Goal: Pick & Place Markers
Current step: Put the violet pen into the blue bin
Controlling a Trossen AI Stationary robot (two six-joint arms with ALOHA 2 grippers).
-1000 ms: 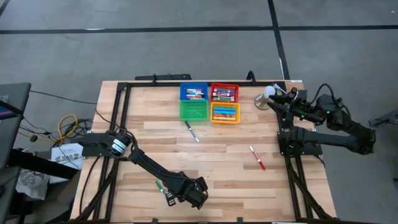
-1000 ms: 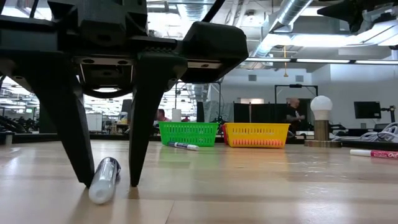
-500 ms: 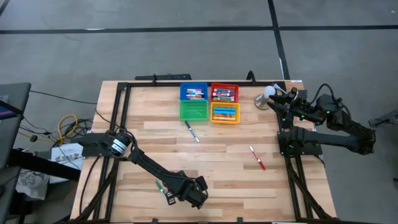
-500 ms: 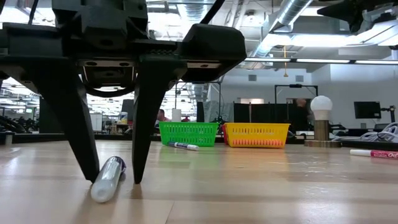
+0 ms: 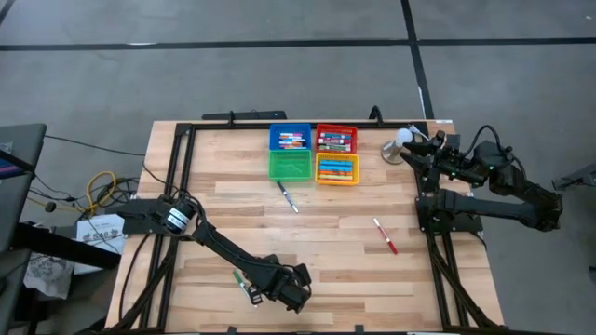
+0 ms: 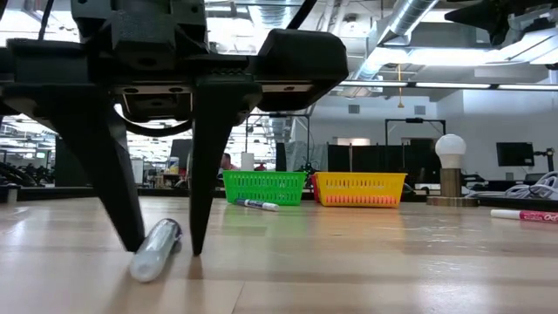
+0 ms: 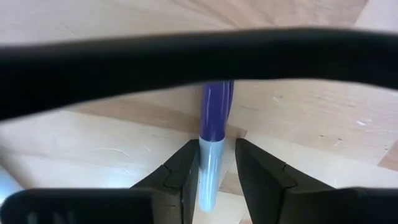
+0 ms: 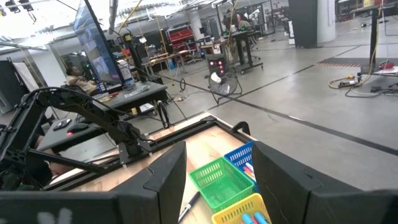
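My left gripper [image 5: 270,290] is low over the table's near edge. Its fingers are open and point down on either side of a marker with a white barrel and purple cap [image 7: 213,134], which lies flat on the wood [image 6: 155,250]. A green-capped marker [image 5: 244,286] lies just left of that gripper. A dark-capped marker [image 5: 288,197] and a red marker [image 5: 385,235] lie mid-table. My right gripper [image 8: 217,168] is open and empty, raised at the table's far right [image 5: 410,154]. My left gripper has the inner side of one finger [image 7: 185,174] against the marker's white barrel [image 7: 208,171], just behind the purple cap. The other finger stands a little apart from it. The fingers come from above, across the marker. The marker lies flat on the table.
Four bins stand at the far middle: blue [image 5: 290,138], red [image 5: 336,139], green [image 5: 291,166] and yellow [image 5: 337,168], three of them with markers inside. A white bulb on a round base [image 5: 402,140] stands beside my right gripper. Black frame rails run along the table's sides.
My left gripper has shifted a little toward the table's right, staying low. The marker between its fingers has been nudged along the table with it, and its far end has swung slightly right.
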